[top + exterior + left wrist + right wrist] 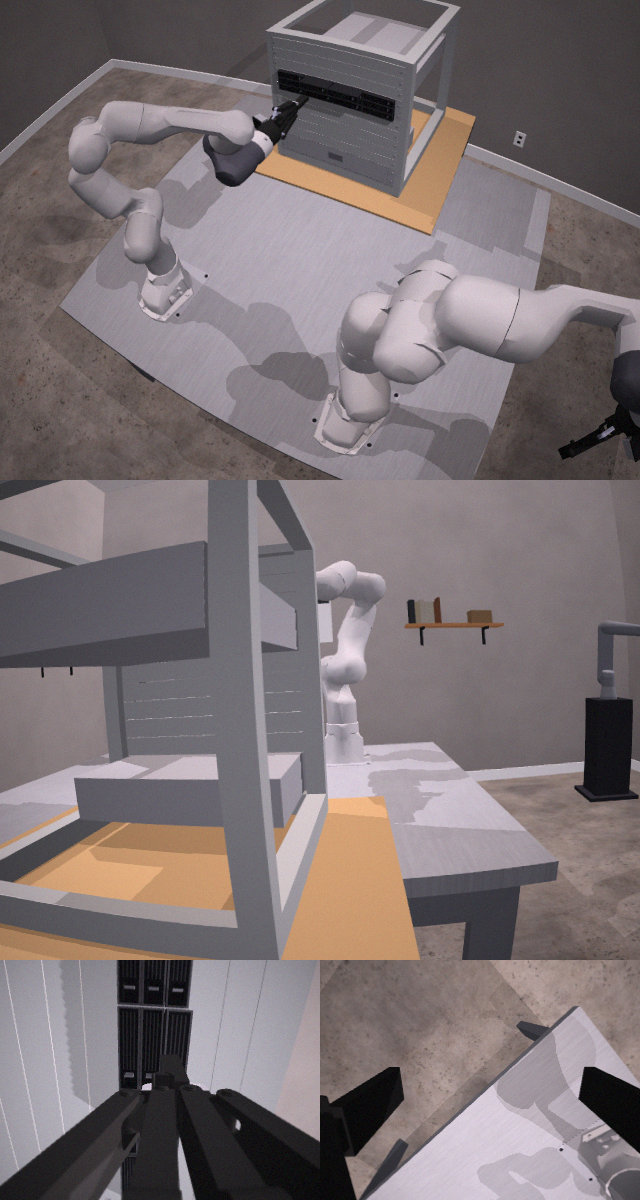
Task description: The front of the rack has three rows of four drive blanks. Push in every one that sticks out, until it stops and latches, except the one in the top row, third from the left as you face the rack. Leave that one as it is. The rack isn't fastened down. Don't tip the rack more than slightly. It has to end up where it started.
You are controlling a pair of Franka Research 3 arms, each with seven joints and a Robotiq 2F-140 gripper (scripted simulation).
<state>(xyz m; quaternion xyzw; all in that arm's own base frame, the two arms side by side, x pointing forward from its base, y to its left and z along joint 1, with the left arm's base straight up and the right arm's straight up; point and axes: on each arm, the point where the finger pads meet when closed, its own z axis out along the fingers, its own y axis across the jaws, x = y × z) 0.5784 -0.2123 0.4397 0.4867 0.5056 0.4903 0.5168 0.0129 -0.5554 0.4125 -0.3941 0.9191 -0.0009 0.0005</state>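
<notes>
Left arm's black fingers [305,99], pressed together, before black slatted drive blanks [336,95] [130,1042]; right arm's black fingers wide, well apart from blanks.

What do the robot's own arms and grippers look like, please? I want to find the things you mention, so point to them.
Both arms [142,232] [356,629] and [480,315] have smooth, rounded, off-white segments with a dark grey section near the wrist. The left gripper [306,98] and right gripper [491,1083] are black with slim, angular fingers. No cables show.
</notes>
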